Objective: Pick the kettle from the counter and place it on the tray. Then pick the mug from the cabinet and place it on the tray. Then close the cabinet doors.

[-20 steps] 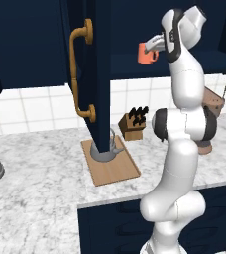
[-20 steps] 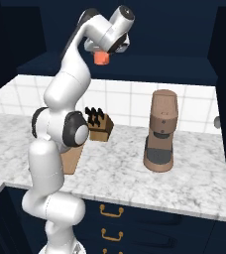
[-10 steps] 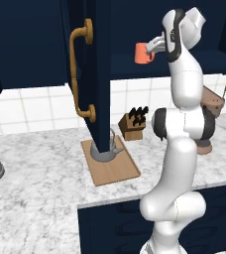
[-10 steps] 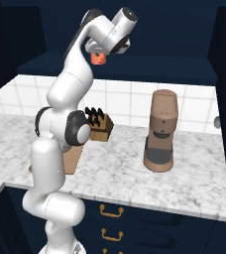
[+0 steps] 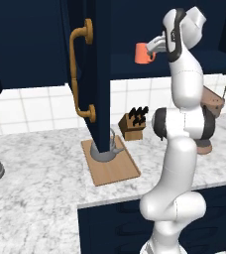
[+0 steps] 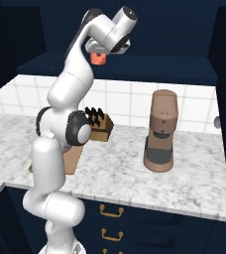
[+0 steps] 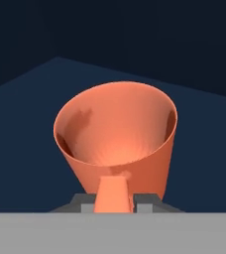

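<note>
Inside cabinet: orange-red flared mug

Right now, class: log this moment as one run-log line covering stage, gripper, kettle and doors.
stage: mug pickup in cabinet | gripper: shut on mug handle | kettle: on tray | cabinet door: open

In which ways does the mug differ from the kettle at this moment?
Colour: the mug is orange-red, the kettle grey metal. Place: the mug is up at the cabinet shelf with the gripper closed on it, while the kettle sits low on the wooden tray. View: the mug shows fully; the kettle is half hidden behind the open cabinet door. Both are small vessels standing upright.
</note>
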Available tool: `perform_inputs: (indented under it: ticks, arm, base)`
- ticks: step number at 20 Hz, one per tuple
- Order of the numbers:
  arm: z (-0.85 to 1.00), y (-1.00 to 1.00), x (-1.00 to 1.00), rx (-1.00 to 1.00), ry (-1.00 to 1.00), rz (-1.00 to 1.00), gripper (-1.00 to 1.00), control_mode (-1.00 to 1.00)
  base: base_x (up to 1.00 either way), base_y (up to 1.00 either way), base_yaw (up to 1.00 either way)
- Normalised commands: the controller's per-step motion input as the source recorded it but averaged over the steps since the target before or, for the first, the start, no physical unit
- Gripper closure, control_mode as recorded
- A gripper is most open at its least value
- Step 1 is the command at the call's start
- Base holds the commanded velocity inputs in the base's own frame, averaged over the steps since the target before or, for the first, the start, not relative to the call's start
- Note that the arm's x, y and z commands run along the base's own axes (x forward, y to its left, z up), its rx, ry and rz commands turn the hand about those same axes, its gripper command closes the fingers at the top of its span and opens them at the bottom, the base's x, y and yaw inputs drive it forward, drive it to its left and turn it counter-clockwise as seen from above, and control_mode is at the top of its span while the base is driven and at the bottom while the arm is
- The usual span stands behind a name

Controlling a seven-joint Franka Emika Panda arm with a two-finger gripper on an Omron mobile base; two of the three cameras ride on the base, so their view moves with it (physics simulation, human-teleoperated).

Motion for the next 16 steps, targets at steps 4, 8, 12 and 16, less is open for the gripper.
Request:
perform_inputs:
  ticks: [4,8,12,16]
  arm:
    - [-0.03,0.00,-0.21,0.00,0.00,0.00,1.00,-1.00]
    - [-0.09,0.00,-0.30,0.00,0.00,0.00,1.00,-1.00]
    - [-0.02,0.00,-0.63,0.00,-0.01,0.01,1.00,-1.00]
    - [-0.10,0.00,-1.00,0.00,-0.08,0.14,1.00,-1.00]
  base:
    - [0.00,0.00,0.00]
    - [0.00,0.00,0.00]
    - [0.00,0.00,0.00]
    - [0.00,0.00,0.00]
